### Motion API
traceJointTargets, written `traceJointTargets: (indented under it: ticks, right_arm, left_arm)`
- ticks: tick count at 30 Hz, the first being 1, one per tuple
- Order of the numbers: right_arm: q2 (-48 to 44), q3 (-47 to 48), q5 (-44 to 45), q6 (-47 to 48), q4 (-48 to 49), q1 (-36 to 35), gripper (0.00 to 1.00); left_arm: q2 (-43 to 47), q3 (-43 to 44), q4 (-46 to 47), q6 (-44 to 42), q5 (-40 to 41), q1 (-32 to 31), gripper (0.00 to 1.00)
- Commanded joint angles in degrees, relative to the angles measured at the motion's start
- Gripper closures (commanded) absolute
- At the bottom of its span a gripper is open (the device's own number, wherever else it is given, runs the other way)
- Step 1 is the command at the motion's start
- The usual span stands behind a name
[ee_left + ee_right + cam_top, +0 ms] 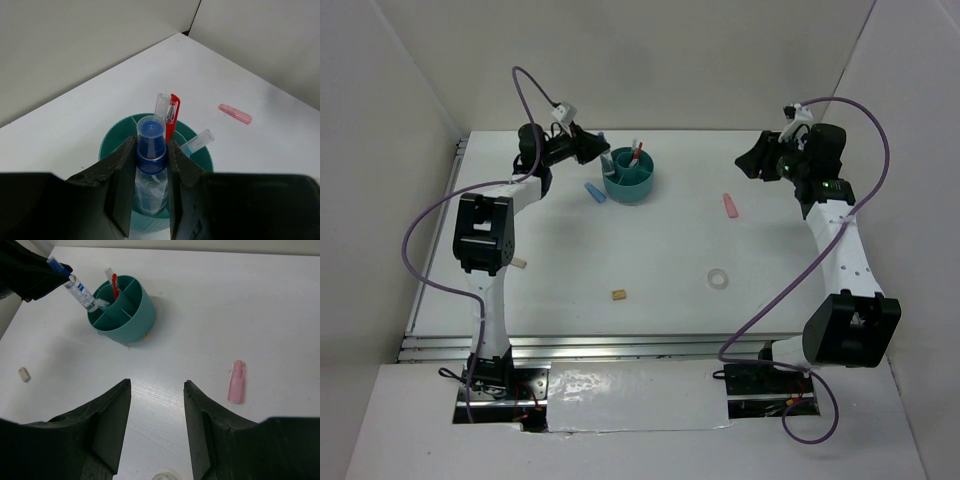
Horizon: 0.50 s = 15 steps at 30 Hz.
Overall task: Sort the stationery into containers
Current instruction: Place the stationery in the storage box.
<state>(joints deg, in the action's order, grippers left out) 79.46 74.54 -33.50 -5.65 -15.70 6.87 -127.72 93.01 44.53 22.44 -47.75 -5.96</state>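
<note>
A: Far left first?
B: A tan block [519,264] lies on the table [680,240], beside the left arm's elbow housing.
A: Left gripper [151,150]?
B: It's up at the far side and nearly shut, with both fingers [120,165] pinched on a blue-capped glue bottle. The bottle has a clear body and is tilted. Its lower end dips into an outer compartment of the teal organiser [638,192].
A: What's in the organiser?
B: A red-clipped pen [172,117] stands upright near the middle. A clear pen with a light blue tip [197,141] leans in another compartment.
A: What's loose on the table?
B: A light blue eraser [595,192] is just left of the organiser. I can't tell if they touch. A second tan block [618,295] sits nearer the arm bases, around centre. The clear tape ring [719,279] is right of that, flat on the table. The pink eraser [729,205] is farther back, well apart from the organiser.
A: Right gripper [157,390]?
B: Its jaws are about half open with nothing between them. It hangs above the table at the right, with the pink eraser just ahead of its right finger in the wrist view.
</note>
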Motion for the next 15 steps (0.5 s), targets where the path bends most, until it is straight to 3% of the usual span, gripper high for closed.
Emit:
traceJointTargets:
  ticks: [1, 5, 9, 15]
  right_arm:
    - [-0.4, -0.8, 0.1, 1.2, -0.6, 0.8, 0.46]
    - [-0.7, -1.2, 0.3, 1.4, -0.7, 1.0, 0.46]
    - [-0.7, -1.4, 0.4, 1.6, -0.9, 1.0, 0.44]
    - [0.0, -1.2, 1.1, 2.6, -1.5, 0.9, 0.43]
  left_arm:
    - [-0.6, 1.1, 5.0, -1.7, 0.6, -0.5, 0.88]
    - [-1.1, 0.9, 5.9, -1.1, 1.2, -1.0, 0.82]
    - [-0.3, -0.5, 5.7, -2.4, 1.4, -1.3, 0.49]
    - [1.9, 0.1, 0.7, -5.9, 0.2, -1.0, 0.37]
